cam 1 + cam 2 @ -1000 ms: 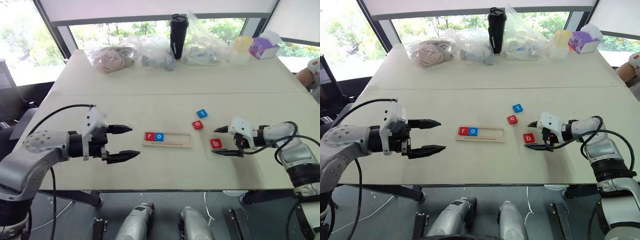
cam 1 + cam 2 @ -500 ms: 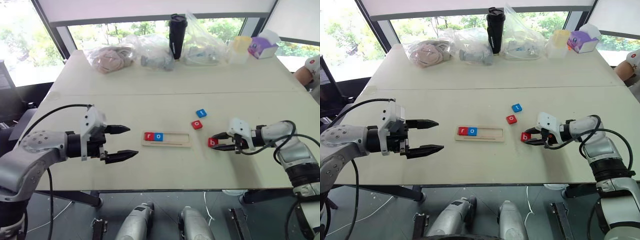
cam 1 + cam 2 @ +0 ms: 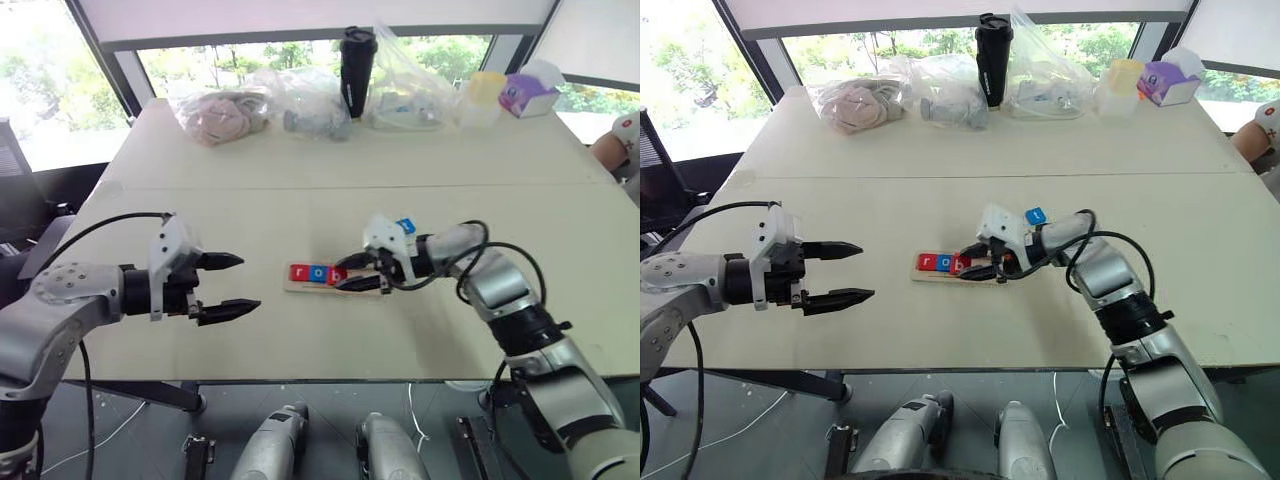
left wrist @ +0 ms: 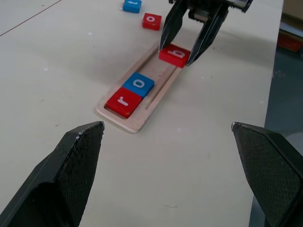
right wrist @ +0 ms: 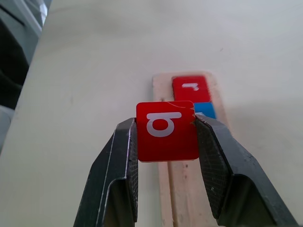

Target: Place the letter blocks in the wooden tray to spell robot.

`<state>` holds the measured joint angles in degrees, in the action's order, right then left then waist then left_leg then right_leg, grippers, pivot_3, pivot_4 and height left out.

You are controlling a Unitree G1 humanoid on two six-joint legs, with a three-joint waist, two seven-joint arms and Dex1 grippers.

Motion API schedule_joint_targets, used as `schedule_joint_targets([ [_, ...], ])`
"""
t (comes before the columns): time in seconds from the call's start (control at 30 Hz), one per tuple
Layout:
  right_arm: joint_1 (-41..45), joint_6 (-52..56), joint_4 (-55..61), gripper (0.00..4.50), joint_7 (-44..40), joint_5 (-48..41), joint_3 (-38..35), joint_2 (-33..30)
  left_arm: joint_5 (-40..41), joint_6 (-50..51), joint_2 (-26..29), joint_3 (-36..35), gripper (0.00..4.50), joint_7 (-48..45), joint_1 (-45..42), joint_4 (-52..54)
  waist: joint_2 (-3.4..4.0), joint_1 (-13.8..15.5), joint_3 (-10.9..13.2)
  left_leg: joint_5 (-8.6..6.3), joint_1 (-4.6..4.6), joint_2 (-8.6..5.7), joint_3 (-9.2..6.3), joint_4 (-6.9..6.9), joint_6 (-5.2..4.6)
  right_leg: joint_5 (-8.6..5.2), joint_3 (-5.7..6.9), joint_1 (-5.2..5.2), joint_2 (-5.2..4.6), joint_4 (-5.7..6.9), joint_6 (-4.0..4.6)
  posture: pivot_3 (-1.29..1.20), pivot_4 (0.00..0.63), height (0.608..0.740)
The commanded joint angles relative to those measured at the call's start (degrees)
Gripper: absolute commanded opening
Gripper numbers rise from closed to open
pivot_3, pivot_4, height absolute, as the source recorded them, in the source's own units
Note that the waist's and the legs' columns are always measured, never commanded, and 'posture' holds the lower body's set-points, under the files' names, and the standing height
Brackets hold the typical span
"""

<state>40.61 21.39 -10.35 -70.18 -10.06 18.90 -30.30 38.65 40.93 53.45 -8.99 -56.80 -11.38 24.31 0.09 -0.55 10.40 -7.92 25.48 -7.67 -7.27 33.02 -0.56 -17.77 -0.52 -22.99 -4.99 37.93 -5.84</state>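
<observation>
The right hand [image 4: 181, 51] pinches the red b block [image 4: 174, 54] by its two sides and holds it over the wooden tray [image 4: 134, 124], just beside the blue o block [image 4: 138, 84], which lies next to the red r block [image 4: 123, 101]. The left hand [image 3: 228, 285] is spread wide and apart from the tray. If the b block comes down tilted, its edge may catch on the rim, or it may push the o block. The second o block [image 4: 151, 21] and the t block [image 4: 132, 5] wait on the surface [image 4: 57, 61].

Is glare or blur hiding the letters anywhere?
Left wrist view: sharp, the red b block readable; own fingertips soft. Right wrist view: b crisp, the pale wooden tray beyond slightly soft. Left eye view: bright windows wash out, the tabletop stays evenly lit.
</observation>
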Motion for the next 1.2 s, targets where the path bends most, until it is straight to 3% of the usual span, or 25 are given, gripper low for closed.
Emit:
schedule_joint_targets([
  [0.03,2.6,-3.6,-3.2,1.16,-0.3,1.1,0.0,1.5,0.8,-0.3,-0.2,-2.5,4.50,1.1,0.2,1.8,0.00,-0.1,0.0,0.00,0.00,0.00,0.00,0.00,0.00,0.06,0.00,-0.01,0.00,0.01,-0.10,0.00,0.150,0.740],
  [0.37,5.6,-10.5,-13.4,1.16,0.6,5.3,0.3,4.6,1.6,0.2,-1.6,-3.1,4.50,4.3,0.9,3.3,0.00,-0.3,0.0,0.03,-0.04,0.02,0.01,-0.01,0.04,0.09,0.00,-0.08,0.07,0.18,-0.17,0.00,0.150,0.740],
  [0.67,5.9,-12.3,-16.0,1.16,0.9,6.3,-0.4,5.5,1.7,0.1,-2.4,-2.5,4.50,5.2,0.8,3.6,0.00,-0.2,0.0,0.04,-0.04,0.03,0.01,-0.01,0.06,0.11,-0.02,-0.08,0.10,0.19,-0.16,0.00,0.150,0.740],
  [0.87,5.6,-10.8,-13.3,4.20,-0.1,4.2,-2.0,5.4,1.3,-0.2,-2.4,-2.2,4.50,5.1,0.3,3.0,0.00,-0.3,0.0,0.04,-0.05,0.04,0.01,-0.01,0.07,0.11,-0.03,-0.08,0.11,0.19,-0.16,0.00,0.150,0.740],
  [1.2,5.9,-8.2,-11.4,4.20,2.4,3.3,-5.0,5.7,0.3,-0.8,-2.9,-1.0,4.50,5.1,-0.9,1.8,0.00,-0.2,0.0,0.04,-0.05,0.05,0.01,0.00,0.07,0.11,-0.03,-0.08,0.12,0.19,-0.15,0.00,0.150,0.740],
])
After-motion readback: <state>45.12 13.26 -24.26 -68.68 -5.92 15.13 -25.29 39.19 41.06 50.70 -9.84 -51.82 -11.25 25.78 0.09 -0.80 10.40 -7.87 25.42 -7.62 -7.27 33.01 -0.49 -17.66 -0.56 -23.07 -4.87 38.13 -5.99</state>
